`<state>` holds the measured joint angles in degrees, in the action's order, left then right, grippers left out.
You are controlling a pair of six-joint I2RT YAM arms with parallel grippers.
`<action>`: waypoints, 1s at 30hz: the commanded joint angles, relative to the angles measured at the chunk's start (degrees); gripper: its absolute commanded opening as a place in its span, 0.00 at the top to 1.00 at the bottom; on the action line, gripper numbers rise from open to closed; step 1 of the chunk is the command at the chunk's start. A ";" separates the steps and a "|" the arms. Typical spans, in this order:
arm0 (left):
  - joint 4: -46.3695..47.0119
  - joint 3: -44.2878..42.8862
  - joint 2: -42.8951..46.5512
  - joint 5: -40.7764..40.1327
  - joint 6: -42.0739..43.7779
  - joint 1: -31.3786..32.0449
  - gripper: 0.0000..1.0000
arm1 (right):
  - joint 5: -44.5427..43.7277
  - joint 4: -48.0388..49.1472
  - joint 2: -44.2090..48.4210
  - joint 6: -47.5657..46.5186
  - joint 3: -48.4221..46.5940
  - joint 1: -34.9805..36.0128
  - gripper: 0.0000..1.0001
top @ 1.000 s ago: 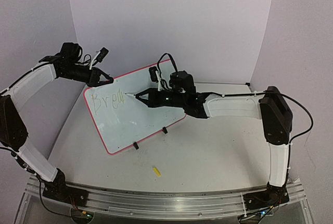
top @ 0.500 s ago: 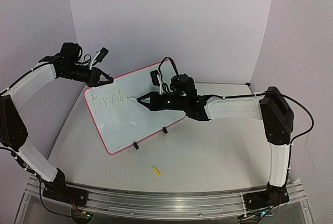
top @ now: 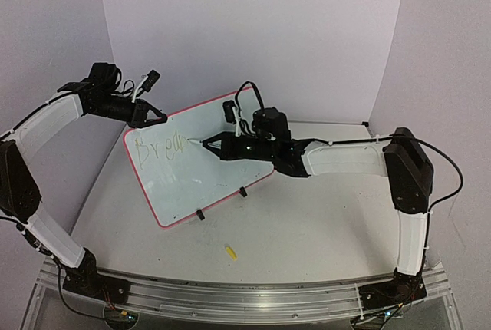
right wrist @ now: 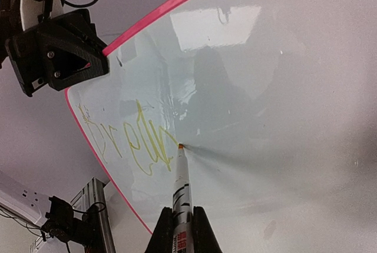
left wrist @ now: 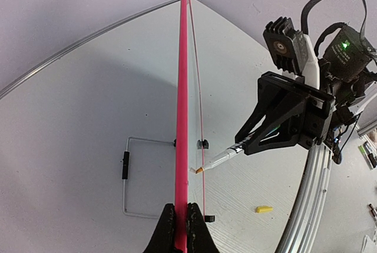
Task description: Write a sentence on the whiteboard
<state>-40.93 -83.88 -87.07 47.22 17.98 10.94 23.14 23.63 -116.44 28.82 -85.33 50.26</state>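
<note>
Count: one tabletop, one whiteboard, two arms, two hands, one marker, two feet, one loose cap.

Whiteboard: large glossy white rectangle with rounded corners and a thin pink-red border. It stands propped at a tilt on the left-centre of the tabletop, its face angled toward the right arm. A bent wire stand shows behind it in the left wrist view. Yellow-green writing, a handful of letters, sits in the upper left corner of the face; the rest of the face is unmarked.

Left arm reaches in from the left. The left hand is closed on the board's pink-red rim near the upper left corner, one finger on each side.

Right hand is clamped around a marker, one only. The tip touches the board face just right of the last letter.

Two small black feet are clipped on the lower rim, apart from each other.

One small yellow cap lies alone on the tabletop, nearer the arm bases than the board.
</note>
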 commanded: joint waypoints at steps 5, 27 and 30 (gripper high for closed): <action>-0.21 1.43 0.76 1.25 1.45 0.57 1.00 | -4.35 3.51 2.73 0.80 -1.78 -0.51 1.00; -0.58 1.61 0.85 0.92 1.78 0.55 1.00 | -5.57 3.46 3.93 2.48 5.99 -0.46 1.00; -0.57 1.58 0.87 0.90 1.75 0.56 1.00 | -5.67 3.31 4.43 2.84 7.73 -0.46 1.00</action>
<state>-40.50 -83.60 -87.05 47.24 17.97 10.83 18.69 27.16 -114.50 30.73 -79.85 50.13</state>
